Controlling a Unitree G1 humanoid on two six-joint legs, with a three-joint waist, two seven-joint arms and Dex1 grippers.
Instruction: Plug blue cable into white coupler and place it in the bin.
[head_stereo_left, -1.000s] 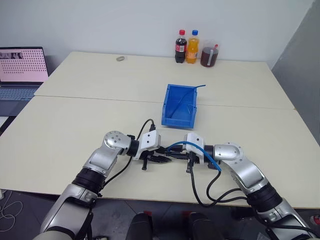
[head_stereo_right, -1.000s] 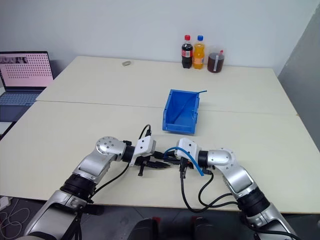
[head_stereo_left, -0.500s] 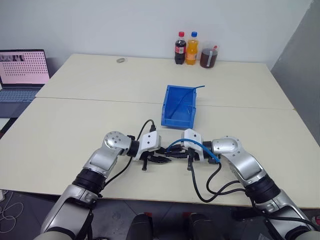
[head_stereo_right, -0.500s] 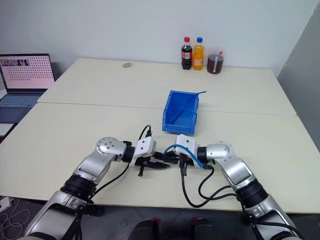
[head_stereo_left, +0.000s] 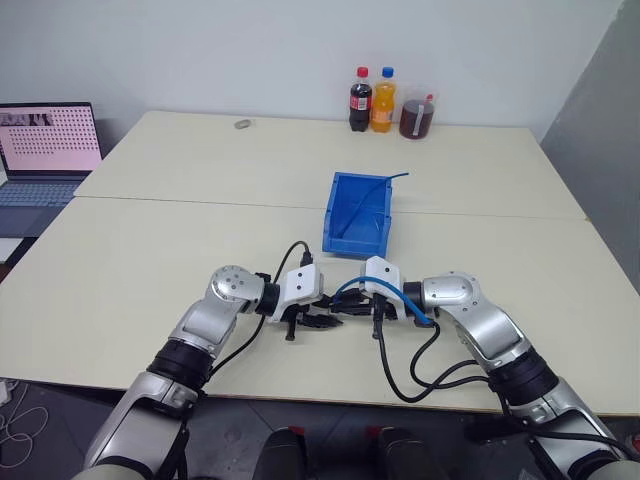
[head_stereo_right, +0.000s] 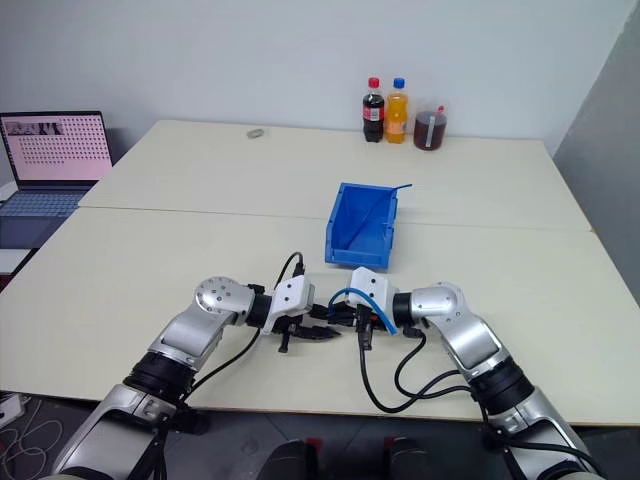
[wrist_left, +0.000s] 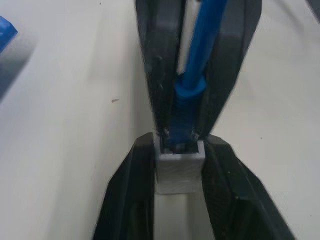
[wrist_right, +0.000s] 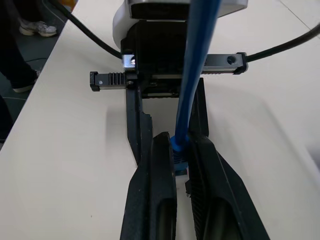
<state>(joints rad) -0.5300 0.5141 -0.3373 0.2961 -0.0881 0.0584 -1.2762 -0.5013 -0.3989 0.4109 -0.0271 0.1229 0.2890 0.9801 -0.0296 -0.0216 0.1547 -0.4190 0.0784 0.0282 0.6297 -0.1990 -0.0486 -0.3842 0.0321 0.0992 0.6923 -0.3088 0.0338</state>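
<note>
My two grippers meet tip to tip low over the table's near part. The white coupler (wrist_left: 180, 170) sits between the fingers of my left gripper (head_stereo_left: 322, 318), which is shut on its sides. The blue cable (wrist_left: 200, 45) runs with its plug end into the coupler's open mouth. My right gripper (wrist_right: 180, 140) is shut on the cable's blue boot just behind the plug, and the cable (head_stereo_left: 350, 290) loops up over the right wrist. The bin (head_stereo_left: 358, 215) stands a little beyond the grippers, its lower front lip facing me.
A thin darker blue cable (head_stereo_left: 385, 190) leans inside the bin and pokes over its far right corner. Two bottles (head_stereo_left: 372, 98) and a cup (head_stereo_left: 416, 116) stand at the far edge. A grey disc (head_stereo_left: 241, 124) lies far left, and a laptop (head_stereo_left: 45, 150) sits at the left.
The right wrist has tilted a little and its forearm has shifted, with the cable still in its jaws. Both grippers remain tip to tip in the same spot. The view itself has drifted slightly.
</note>
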